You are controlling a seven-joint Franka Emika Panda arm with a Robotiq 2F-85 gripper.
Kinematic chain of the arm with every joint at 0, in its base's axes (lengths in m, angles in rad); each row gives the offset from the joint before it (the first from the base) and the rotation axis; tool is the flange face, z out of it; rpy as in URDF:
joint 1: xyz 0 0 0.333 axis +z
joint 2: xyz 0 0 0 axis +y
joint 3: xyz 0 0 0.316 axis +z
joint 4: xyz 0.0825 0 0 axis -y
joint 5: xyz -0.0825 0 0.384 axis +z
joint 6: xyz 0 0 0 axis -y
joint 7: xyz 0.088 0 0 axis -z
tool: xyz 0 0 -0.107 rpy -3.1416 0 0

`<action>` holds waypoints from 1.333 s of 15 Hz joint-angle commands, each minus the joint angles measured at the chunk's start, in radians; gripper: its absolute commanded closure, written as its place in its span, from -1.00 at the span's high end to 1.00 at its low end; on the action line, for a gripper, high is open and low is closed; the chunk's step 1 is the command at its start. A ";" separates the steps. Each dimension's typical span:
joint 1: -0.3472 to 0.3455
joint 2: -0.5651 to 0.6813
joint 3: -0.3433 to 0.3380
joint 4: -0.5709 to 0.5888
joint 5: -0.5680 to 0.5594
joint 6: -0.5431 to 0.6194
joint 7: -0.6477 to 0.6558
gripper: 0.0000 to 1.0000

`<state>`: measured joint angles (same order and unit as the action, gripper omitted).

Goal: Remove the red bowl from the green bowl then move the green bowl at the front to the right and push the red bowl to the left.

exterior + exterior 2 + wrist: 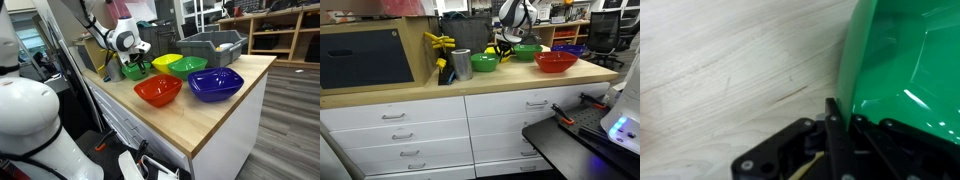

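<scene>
I am clenching the gripper (837, 122) on the rim of the green bowl (905, 60). In the wrist view one dark finger (831, 128) is pressing against the outside of the glossy wall, and the rim edge is running up from it toward 12 o'clock. I am pinching the thin wall because, as I judge it, the bowl is too wide to span, and a grip on the rim gives me a handle for carrying it to the right.

In an exterior view the green bowl (133, 72) is sitting under the gripper (136, 60) at the far end of the cluster on the wooden counter (235, 110). The red bowl (158, 91) is standing alone at about 4 o'clock from it, nested in nothing. So I am reading the removal as done and the push to the left as not yet done. A yellow bowl (166, 62) and a second green bowl (187, 67) are lying toward 3 o'clock of the gripped one. A blue bowl (216, 85) is sitting at 3 o'clock of the red one. They are crowding the counter, so I am expecting to need a careful path.

The inner finger is showing inside the bowl, and the frame is cutting the bowl off at 12 and 3 o'clock. In an exterior view the green bowl (484, 62) is showing small, just beside a metal cup (461, 64) at its 9 o'clock. The fingers there are blurring into the arm, but the bowl is still resting on the counter.
</scene>
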<state>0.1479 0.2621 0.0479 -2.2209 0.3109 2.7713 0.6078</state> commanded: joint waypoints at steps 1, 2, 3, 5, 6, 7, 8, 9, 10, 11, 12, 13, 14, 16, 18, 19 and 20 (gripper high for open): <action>-0.009 -0.101 -0.021 -0.104 -0.050 -0.077 -0.020 -0.98; -0.010 -0.121 -0.032 -0.122 -0.076 -0.089 -0.012 -0.98; -0.015 -0.136 -0.042 -0.137 -0.102 -0.095 -0.012 -0.98; -0.027 -0.168 -0.064 -0.164 -0.166 -0.109 0.001 -0.98; -0.036 -0.185 -0.078 -0.178 -0.202 -0.116 0.006 -0.98; -0.045 -0.199 -0.090 -0.190 -0.244 -0.119 0.012 -0.98; -0.060 -0.210 -0.102 -0.206 -0.282 -0.120 0.010 -0.98; -0.072 -0.224 -0.111 -0.220 -0.321 -0.119 0.016 -0.98; -0.087 -0.236 -0.119 -0.237 -0.349 -0.117 0.013 -0.98; -0.102 -0.248 -0.124 -0.252 -0.374 -0.114 0.010 -0.98; -0.116 -0.260 -0.126 -0.265 -0.390 -0.115 0.007 -0.98; -0.129 -0.272 -0.126 -0.278 -0.405 -0.113 0.007 -0.98; -0.140 -0.284 -0.123 -0.287 -0.405 -0.117 0.000 -0.41; -0.155 -0.303 -0.113 -0.303 -0.399 -0.131 -0.020 -0.26; -0.155 -0.317 -0.102 -0.316 -0.368 -0.149 -0.051 0.06; -0.154 -0.322 -0.097 -0.319 -0.360 -0.160 -0.063 0.19; -0.151 -0.328 -0.091 -0.318 -0.350 -0.168 -0.073 0.35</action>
<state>0.0023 -0.0165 -0.0664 -2.5138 -0.0703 2.6497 0.5760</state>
